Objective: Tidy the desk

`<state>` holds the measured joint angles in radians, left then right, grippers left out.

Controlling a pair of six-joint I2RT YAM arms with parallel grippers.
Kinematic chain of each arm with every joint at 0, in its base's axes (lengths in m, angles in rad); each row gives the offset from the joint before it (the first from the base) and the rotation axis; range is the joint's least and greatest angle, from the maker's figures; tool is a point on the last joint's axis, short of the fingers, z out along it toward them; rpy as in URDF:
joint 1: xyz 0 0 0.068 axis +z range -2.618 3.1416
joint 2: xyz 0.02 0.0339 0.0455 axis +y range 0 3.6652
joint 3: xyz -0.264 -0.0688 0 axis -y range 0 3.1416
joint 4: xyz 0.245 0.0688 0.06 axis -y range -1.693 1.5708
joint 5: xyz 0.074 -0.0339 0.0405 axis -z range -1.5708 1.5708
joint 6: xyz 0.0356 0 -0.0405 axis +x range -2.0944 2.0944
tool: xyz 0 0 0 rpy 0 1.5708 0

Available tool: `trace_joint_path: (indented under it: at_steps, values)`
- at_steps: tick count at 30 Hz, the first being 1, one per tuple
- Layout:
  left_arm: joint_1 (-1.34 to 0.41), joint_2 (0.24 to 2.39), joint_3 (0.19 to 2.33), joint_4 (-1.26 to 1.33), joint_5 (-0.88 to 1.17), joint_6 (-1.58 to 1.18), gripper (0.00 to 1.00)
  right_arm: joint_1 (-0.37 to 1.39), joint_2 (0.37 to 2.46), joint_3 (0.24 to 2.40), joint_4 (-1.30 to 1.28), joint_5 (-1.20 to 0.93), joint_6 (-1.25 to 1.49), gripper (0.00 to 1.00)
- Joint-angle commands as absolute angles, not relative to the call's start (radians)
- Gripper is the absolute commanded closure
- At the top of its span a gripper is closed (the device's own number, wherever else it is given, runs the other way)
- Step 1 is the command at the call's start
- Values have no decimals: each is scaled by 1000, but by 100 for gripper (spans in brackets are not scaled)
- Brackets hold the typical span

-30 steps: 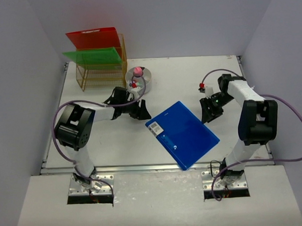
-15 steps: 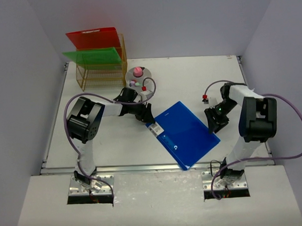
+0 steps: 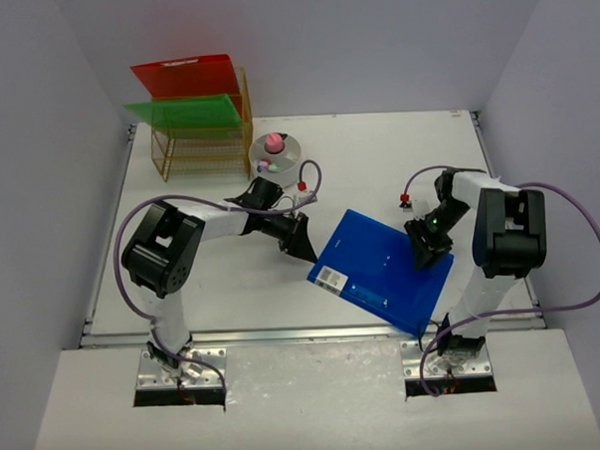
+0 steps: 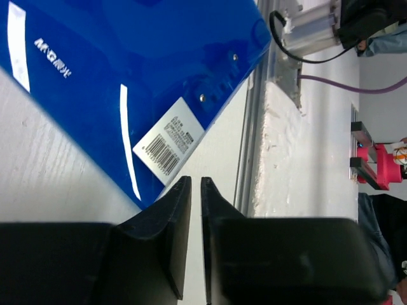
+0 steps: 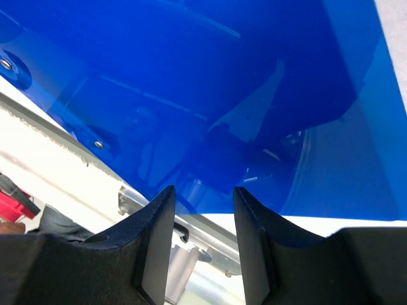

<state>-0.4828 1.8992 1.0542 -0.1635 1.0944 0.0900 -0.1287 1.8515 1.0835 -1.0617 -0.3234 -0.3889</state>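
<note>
White desk [image 3: 377, 152] bears blue folder [image 3: 382, 273]; left claw [image 4: 196, 182] narrow, right claw [image 5: 203, 190] seemingly half-open.

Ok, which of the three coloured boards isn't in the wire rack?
The blue board, out on the desk; the red board and green board sit in the gold wire rack.

Left arm [image 3: 218, 225] low and outstretched, left fingers [image 4: 170, 235] nearly together; right arm [image 3: 507, 238] folded, right fingers [image 5: 154, 244] moderately apart.

You have the clipboard [image 3: 381, 266] on the desk [image 3: 377, 152] near the front edge, right of the middle. The rack [image 3: 199, 155] stands back left, the dish [image 3: 277, 154] beside it.
</note>
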Motion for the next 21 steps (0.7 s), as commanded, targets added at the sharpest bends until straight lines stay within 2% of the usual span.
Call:
trace_joint_path:
  at_steps: [1, 3, 6, 12, 21]
  values:
    - [-492, 1845, 1043, -92, 1157, 11, 83, -127, 1835, 1072, -1048, -351, -385, 57]
    - [-489, 1845, 1014, -63, 1129, -45, 73, -129, 1821, 1072, -1052, -348, -393, 57]
    - [-485, 1852, 966, -50, 1117, -54, 69, -145, 1784, 1083, -1077, -341, -414, 57]
    - [-461, 1942, 927, -17, 1137, -78, 69, -194, 1757, 1041, -1092, -315, -446, 57]
    - [-458, 2009, 980, 18, 1141, -59, 69, -200, 1771, 1019, -1077, -298, -448, 57]
